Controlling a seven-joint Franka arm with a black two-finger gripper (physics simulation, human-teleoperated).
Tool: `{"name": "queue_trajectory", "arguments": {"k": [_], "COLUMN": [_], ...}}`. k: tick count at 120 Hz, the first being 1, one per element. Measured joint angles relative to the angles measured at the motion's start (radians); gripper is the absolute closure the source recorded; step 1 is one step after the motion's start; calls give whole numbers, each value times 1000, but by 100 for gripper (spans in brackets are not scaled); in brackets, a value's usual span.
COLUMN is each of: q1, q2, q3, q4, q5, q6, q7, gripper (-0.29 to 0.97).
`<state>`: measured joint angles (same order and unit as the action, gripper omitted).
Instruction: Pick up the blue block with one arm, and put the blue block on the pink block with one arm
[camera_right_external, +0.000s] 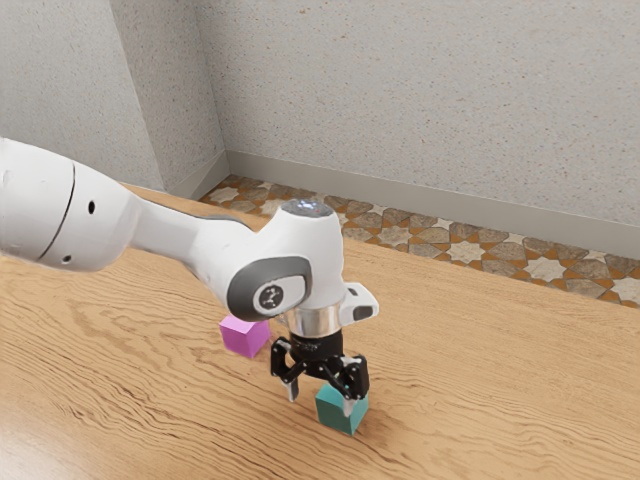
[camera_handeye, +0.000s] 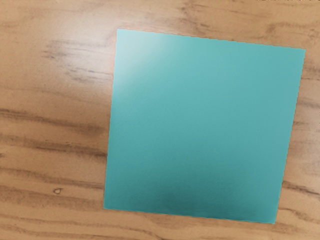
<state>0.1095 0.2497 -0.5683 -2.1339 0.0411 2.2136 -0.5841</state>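
Blue block, teal in shade, sits on the wooden table at the exterior view's lower centre, right of the pink block, beneath my spread, empty pincer; it looks rigid, light and smooth, so I'd pinch opposite flat sides.

Your white Franka arm reaching in from the exterior view's left, black gripper low over the teal-blue block, fingers spread, pink block near behind it, both on the wooden table
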Motion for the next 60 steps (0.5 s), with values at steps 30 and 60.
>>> {"name": "queue_trajectory", "arguments": {"k": [30, 60], "q1": [-10, -110], "q2": [118, 147], "q3": [7, 108], "q4": [106, 129], "q5": [67, 86], "q6": [0, -2], "q7": [-55, -94], "gripper": [0, 14]}}
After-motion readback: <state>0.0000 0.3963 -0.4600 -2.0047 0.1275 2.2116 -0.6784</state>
